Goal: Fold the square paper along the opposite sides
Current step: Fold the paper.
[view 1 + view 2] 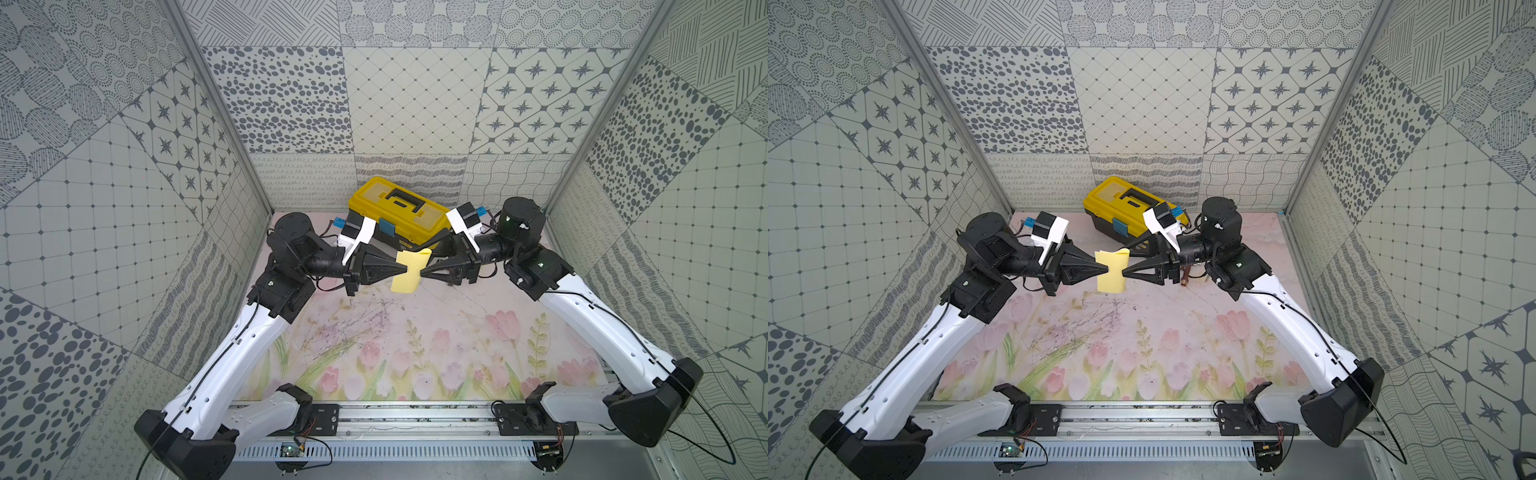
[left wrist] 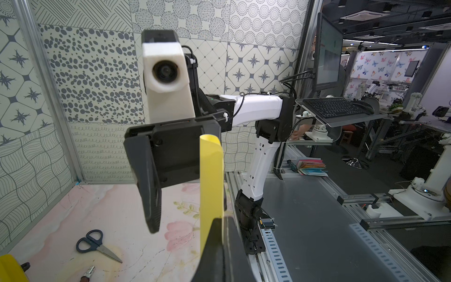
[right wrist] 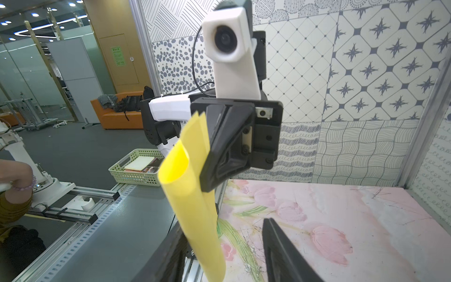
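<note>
Left end effector (image 1: pixel 404 272) pinches the square paper (image 1: pixel 412 262); right end effector (image 1: pixel 428 262) gapes beside it, toolbox (image 1: pixel 395 208) close behind.

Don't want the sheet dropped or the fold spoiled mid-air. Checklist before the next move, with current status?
1. Grip: left tool shut on the square paper: ok.
2. Release: right tool open, with its jaws apart in the right wrist view and the sheet hanging between them: ok.
3. Edge match: two corner tips at the pinch look slightly offset: not ok.
4. Crease: the fold is an open loop, not pressed flat: not ok.
5. Clearance: sheet apart from the toolbox in both top views: ok.
6. Lower end off the table: ok.
</note>
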`<action>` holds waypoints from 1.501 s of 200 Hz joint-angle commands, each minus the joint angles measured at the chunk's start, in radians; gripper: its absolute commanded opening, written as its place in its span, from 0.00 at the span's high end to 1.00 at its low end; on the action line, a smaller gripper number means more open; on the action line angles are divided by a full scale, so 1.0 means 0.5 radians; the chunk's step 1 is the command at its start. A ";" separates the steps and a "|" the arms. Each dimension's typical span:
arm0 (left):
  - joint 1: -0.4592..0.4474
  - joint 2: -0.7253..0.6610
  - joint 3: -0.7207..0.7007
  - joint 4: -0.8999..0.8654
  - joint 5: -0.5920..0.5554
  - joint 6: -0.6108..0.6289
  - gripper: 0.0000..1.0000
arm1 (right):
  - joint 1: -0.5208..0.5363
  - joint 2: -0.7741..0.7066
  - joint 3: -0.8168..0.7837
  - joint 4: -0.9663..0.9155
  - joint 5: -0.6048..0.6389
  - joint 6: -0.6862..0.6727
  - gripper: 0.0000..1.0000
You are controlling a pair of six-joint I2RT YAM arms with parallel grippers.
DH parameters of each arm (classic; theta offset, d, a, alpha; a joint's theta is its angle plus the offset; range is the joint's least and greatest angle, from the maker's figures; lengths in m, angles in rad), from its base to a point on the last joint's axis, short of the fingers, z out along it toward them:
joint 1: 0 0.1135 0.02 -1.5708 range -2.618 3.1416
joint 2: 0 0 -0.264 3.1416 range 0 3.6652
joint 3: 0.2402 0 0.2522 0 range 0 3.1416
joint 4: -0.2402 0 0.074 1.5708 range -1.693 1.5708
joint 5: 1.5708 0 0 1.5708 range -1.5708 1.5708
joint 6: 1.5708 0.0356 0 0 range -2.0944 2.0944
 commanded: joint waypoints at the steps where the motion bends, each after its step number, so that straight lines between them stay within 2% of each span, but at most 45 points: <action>1: 0.001 0.009 0.010 -0.197 0.095 0.197 1.00 | 0.005 -0.085 0.078 0.049 -0.117 -0.022 0.49; 44: 0.002 0.050 0.053 -0.251 0.107 0.204 1.00 | 0.036 -0.067 0.074 0.067 -0.184 -0.006 0.65; 130: 0.001 -0.020 0.038 -0.248 0.132 0.207 1.00 | 0.052 -0.043 0.042 0.040 -0.124 -0.033 0.66; 177: 0.001 -0.027 0.038 -0.231 0.129 0.192 1.00 | 0.068 -0.025 0.048 -0.043 -0.043 -0.069 0.75; 191: 0.001 -0.031 0.038 -0.225 0.107 0.186 1.00 | 0.083 -0.020 0.051 -0.076 -0.005 -0.086 0.74; 224: 0.001 -0.041 0.022 -0.118 -0.022 0.085 1.00 | 0.125 -0.005 0.060 -0.152 0.110 -0.125 0.65; 258: 0.000 -0.099 -0.081 0.112 -0.193 -0.074 1.00 | 0.179 0.024 0.045 -0.171 0.183 -0.146 0.65; 275: -0.002 -0.122 -0.115 0.177 -0.218 -0.116 1.00 | 0.205 0.047 0.047 -0.181 0.203 -0.162 0.69; 300: -0.002 -0.140 -0.127 0.190 -0.244 -0.128 1.00 | 0.226 0.066 0.051 -0.184 0.226 -0.174 0.81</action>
